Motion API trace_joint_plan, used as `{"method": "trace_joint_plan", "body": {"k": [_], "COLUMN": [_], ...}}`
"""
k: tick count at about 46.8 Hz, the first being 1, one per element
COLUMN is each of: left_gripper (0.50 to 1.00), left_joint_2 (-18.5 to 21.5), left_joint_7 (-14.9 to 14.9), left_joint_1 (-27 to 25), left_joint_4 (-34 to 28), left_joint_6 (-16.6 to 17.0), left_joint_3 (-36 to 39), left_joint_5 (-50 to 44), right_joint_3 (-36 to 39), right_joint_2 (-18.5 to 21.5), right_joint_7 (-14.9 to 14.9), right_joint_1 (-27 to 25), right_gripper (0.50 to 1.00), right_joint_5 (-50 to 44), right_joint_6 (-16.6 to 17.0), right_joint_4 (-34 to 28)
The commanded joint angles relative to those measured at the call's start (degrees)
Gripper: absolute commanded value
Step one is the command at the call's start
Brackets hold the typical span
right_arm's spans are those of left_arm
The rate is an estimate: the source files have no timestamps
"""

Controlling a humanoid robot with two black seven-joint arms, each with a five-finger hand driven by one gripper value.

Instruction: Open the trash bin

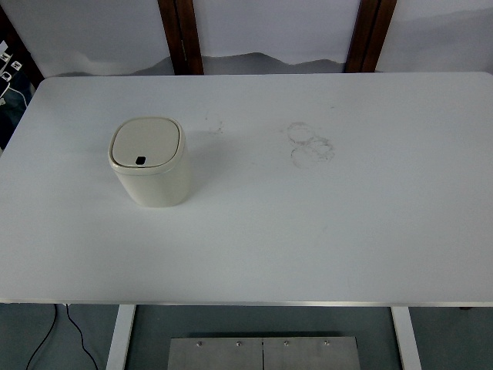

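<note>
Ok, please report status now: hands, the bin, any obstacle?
Both hands out of view. Small cream plastic trash bin upright on white table, left of centre, lid shut. Nothing beside it; only faint ring marks to its right.

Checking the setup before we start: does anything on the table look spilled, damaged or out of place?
Only faint grey ring-shaped smudges mark the white table right of centre. The trash bin stands upright at the left, lid shut. Nothing is spilled.

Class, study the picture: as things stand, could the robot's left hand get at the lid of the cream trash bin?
Probably yes. The trash bin stands alone on the table's left half, its lid shut and uncovered, with nothing around it. Neither hand is in view, so actual reach cannot be confirmed.
</note>
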Motion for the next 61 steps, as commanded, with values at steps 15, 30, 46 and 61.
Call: {"method": "trace_joint_plan", "body": {"k": [15, 30, 46, 61], "left_gripper": [1.0, 1.0, 1.0, 1.0], "left_joint_2": [-0.03, -0.2, -0.2, -0.9], "left_joint_7": [0.02, 0.02, 0.11, 0.19], "left_joint_1": [0.0, 0.35, 0.53, 0.44], "left_joint_4": [0.0, 0.0, 0.0, -0.17], "left_joint_6": [0.1, 0.19, 0.28, 0.28], "left_joint_3": [0.09, 0.09, 0.09, 0.18], "left_joint_5": [0.01, 0.01, 0.1, 0.1], "right_joint_3": [0.0, 0.0, 0.0, 0.0], "right_joint_2": [0.0, 0.0, 0.0, 0.0], "right_joint_7": [0.0, 0.0, 0.0, 0.0], "right_joint_1": [0.0, 0.0, 0.0, 0.0], "right_gripper": [0.995, 0.995, 0.995, 0.995], "right_joint_5": [0.01, 0.01, 0.01, 0.01], "right_joint_6": [0.0, 0.0, 0.0, 0.0], "right_joint_4": [0.0, 0.0, 0.0, 0.0]}}
